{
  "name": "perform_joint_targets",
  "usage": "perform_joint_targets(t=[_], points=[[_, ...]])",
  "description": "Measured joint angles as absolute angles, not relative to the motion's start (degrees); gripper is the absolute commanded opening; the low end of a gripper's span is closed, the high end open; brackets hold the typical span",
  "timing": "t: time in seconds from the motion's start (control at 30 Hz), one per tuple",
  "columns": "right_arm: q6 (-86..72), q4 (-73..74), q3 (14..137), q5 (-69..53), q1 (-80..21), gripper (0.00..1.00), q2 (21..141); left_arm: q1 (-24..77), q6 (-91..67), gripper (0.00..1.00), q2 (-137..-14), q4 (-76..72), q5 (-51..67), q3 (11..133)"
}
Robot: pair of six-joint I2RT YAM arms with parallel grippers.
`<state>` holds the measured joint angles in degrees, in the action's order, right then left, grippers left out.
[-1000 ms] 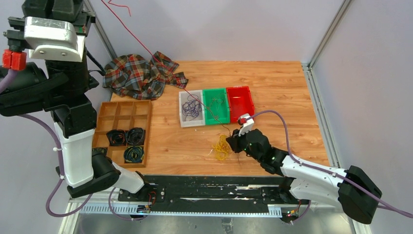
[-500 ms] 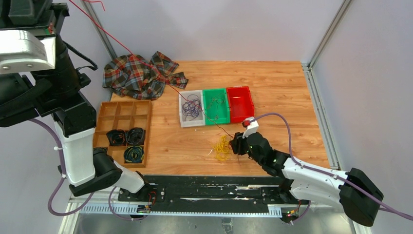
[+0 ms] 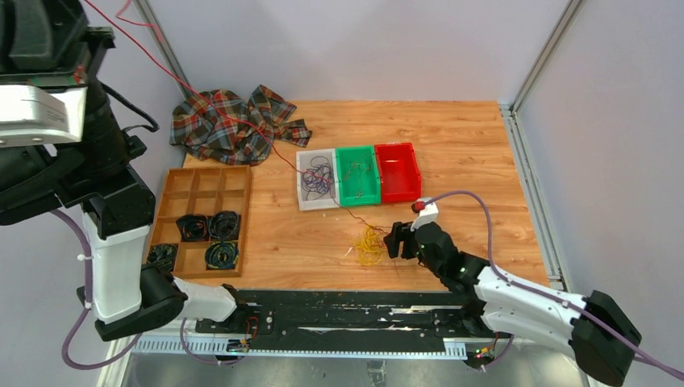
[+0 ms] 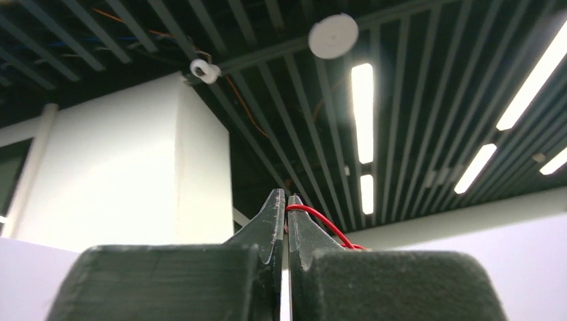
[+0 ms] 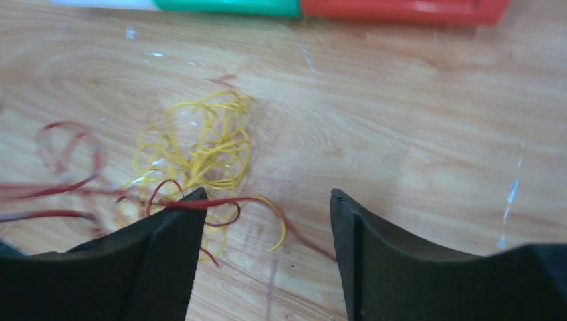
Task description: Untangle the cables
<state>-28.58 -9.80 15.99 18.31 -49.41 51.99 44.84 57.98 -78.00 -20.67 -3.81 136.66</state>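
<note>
**Red wire pinched high; right end effector spread by the tangle**

The left end effector, raised far left, pinches the red wire. The wire slants down across the cloth to the yellow tangle on the counter. The right end effector, fingers spread, sits just right of that tangle and is nearer. Bare counter lies to its right, bins behind.

Left claw pinches red cable; ceiling above.
</note>
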Motion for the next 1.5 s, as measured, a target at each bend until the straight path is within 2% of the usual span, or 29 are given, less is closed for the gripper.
perform_joint_targets(t=[0.23, 0.4, 0.6, 0.87, 1.1, 1.4, 1.5], points=[[-21.7, -10.1, 18.6, 6.8, -49.4, 0.78, 39.4, 44.8, 55.9, 0.0, -75.1, -18.9, -3.4, 126.6], [-16.5, -10.7, 25.6, -3.9, -49.4, 0.79, 39.0, 44.8, 55.3, 0.0, -76.0, -16.3, -3.2, 123.9], [-13.2, -14.3, 31.3, -12.3, -49.4, 0.8, 47.4, 44.8, 55.2, 0.01, -77.1, -13.9, -3.2, 123.3], [-12.5, -19.8, 32.8, -19.7, -50.1, 0.79, 63.9, 44.8, 55.5, 0.0, -77.1, -13.0, -3.1, 125.7], [-11.2, -23.1, 38.7, -21.5, -55.5, 0.7, 74.4, 44.8, 55.7, 0.0, -76.8, -12.7, -2.9, 126.1], [-10.4, -28.2, 41.7, -16.3, -56.6, 0.63, 83.4, 44.8, 56.0, 0.0, -76.7, -11.6, -2.5, 126.7], [-10.3, -30.0, 43.9, -16.1, -57.1, 0.57, 86.0, 44.8, 56.4, 0.0, -76.5, -11.1, -2.5, 126.7]])
